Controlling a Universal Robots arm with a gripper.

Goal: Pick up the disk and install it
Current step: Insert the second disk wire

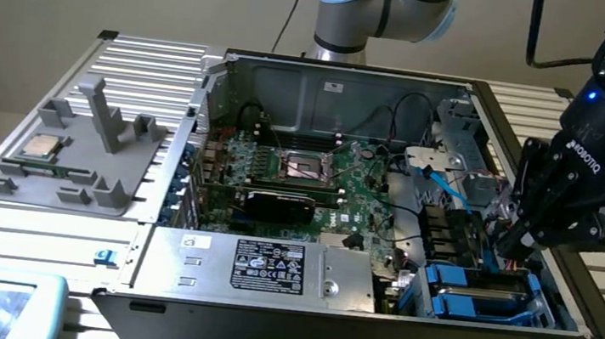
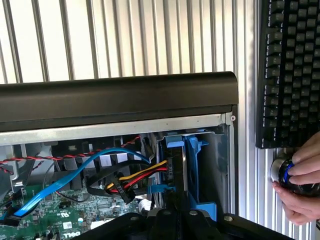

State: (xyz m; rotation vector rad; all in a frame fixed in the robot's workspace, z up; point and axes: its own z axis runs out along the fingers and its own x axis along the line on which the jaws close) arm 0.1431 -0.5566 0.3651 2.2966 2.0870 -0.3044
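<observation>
The disk [image 2: 186, 165] stands on edge in the drive bay at the corner of the open computer case, its bright blue carrier showing along its side. My gripper [image 2: 172, 214] is shut on the disk's near edge, dark fingers pressed together over it. In the exterior view my gripper [image 1: 508, 242] reaches down into the bay at the case's right side, just above the blue carriers [image 1: 476, 294].
SATA and power cables [image 2: 107, 172] hang beside the bay. The case's black wall [image 2: 120, 97] runs close behind it. A keyboard [image 2: 287, 70] and a person's hand [image 2: 302, 187] on a knob lie outside. A grey fixture with a processor chip [image 1: 43, 146] sits at the exterior view's left.
</observation>
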